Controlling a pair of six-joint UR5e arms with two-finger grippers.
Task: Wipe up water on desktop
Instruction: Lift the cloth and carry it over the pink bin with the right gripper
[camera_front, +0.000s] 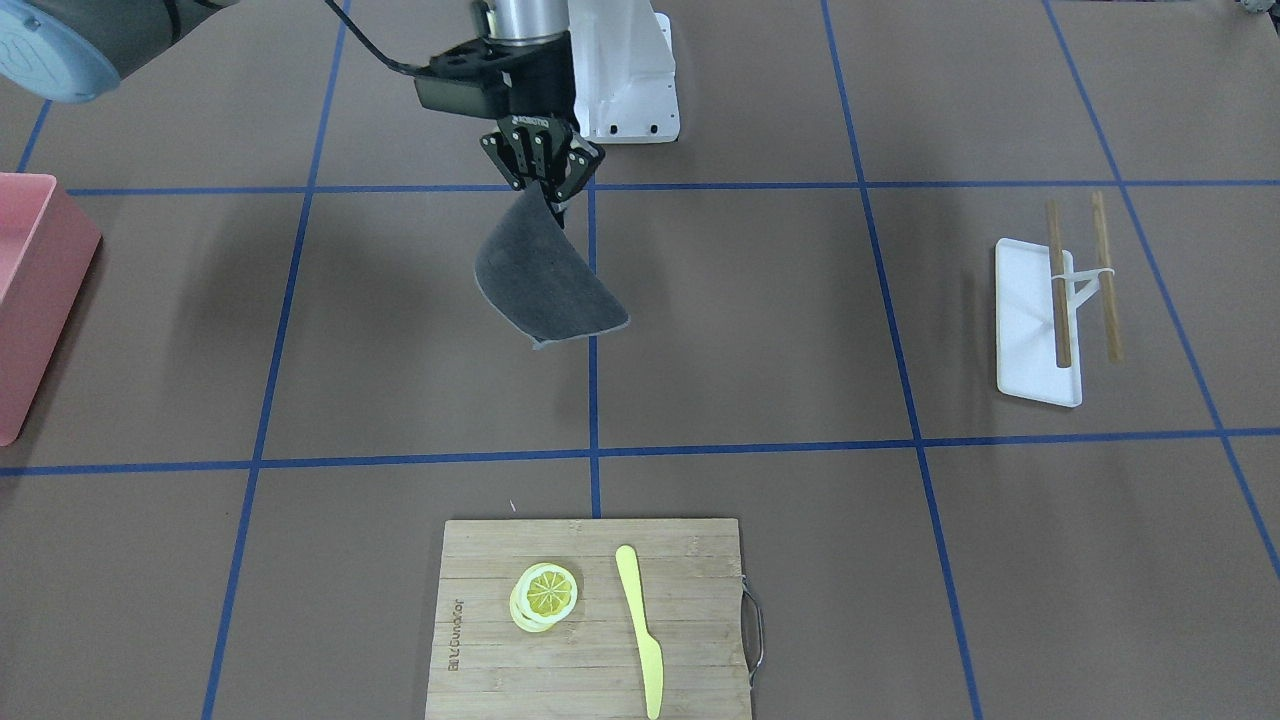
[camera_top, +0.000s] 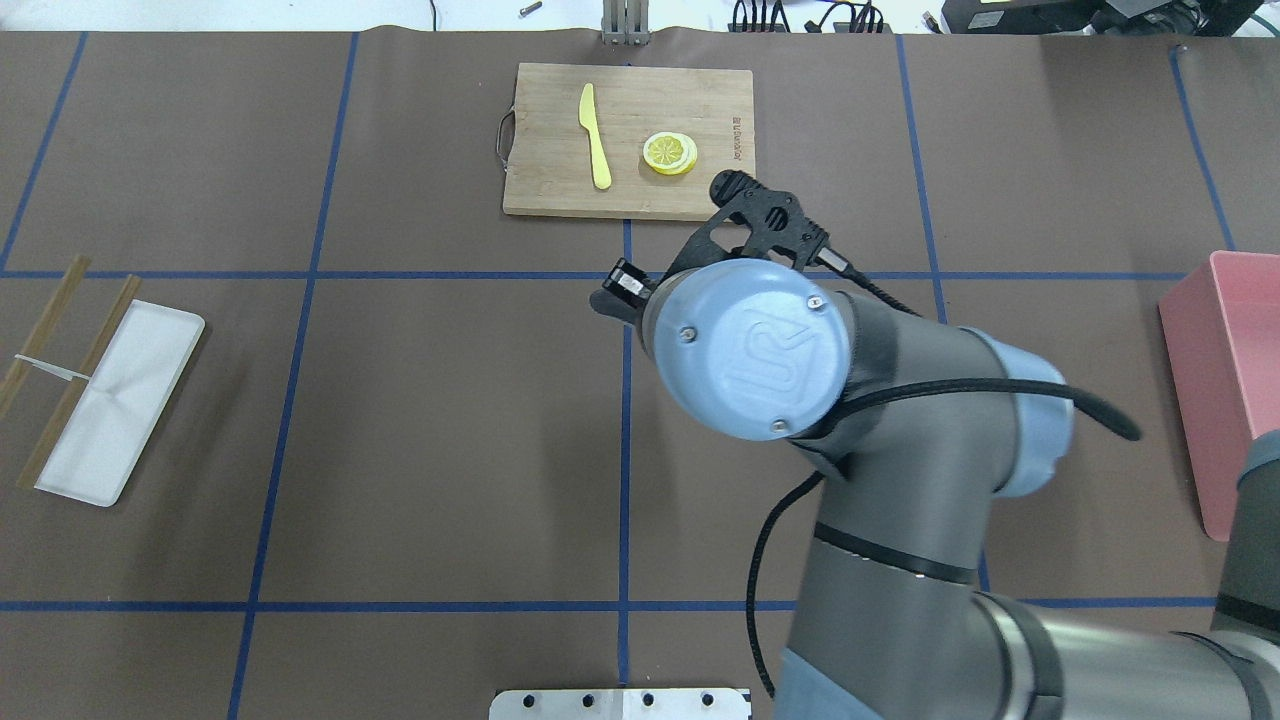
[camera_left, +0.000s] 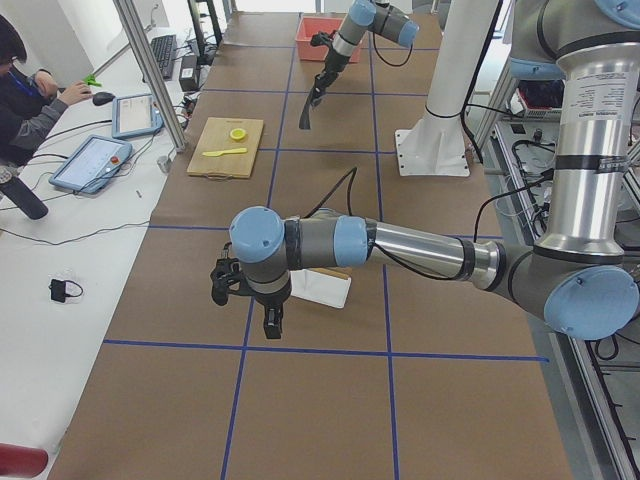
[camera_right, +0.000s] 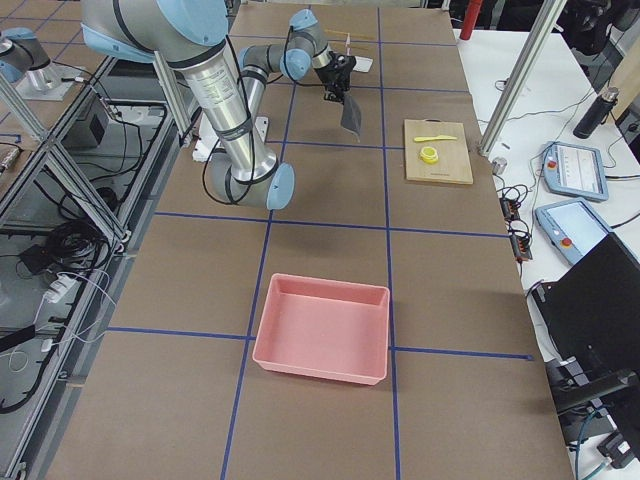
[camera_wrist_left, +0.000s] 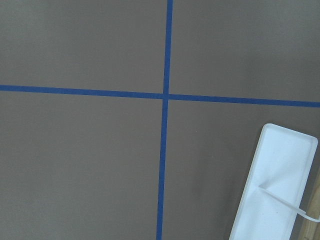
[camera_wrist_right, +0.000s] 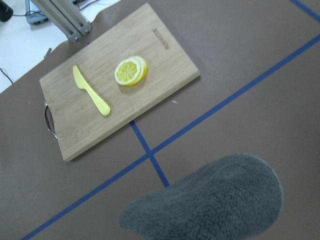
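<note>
Grey cloth (camera_front: 548, 285): it hangs from my right gripper (camera_front: 549, 196), held by its upper edge. Lower down it bows out and lies across the middle blue tape line (camera_front: 593, 400). Whether its lower edge touches the surface, I cannot tell.
Right jaws: clenched on the top edge of the cloth and pointing down, a little in front of my white base plate (camera_front: 632, 100).
Left gripper (camera_left: 272, 330): it hovers over the desktop near the white tray (camera_left: 328, 290). It shows only in the side view, so I cannot tell if these jaws are released or clenched.
Desktop (camera_front: 760, 320): matte brown, it spreads under both my arms and blue tape divides it in large rectangles.
Cutting board (camera_front: 590, 660): pale bamboo, at the edge of the desktop far from me. It is straight ahead of the cloth and well apart from it, with 1 cross tape line between them. Lemon slices (camera_front: 545, 595) and a yellow knife (camera_front: 640, 625) lie on it, apart from each other. Its metal handle (camera_front: 757, 625) is on my left side.
Pink bin (camera_front: 35, 280): at my right, near the end of the desktop, well apart from the cloth.
Tray edges: the tray is at my left, well apart from the cloth. 2 wooden sticks (camera_front: 1057, 290) rest on a thin white holder, 1 over the tray and 1 just outside its long edge.
Open room: wide brown surface lies on both sides of the cloth, toward the bin and toward the tray, and also between the cloth and the board.
</note>
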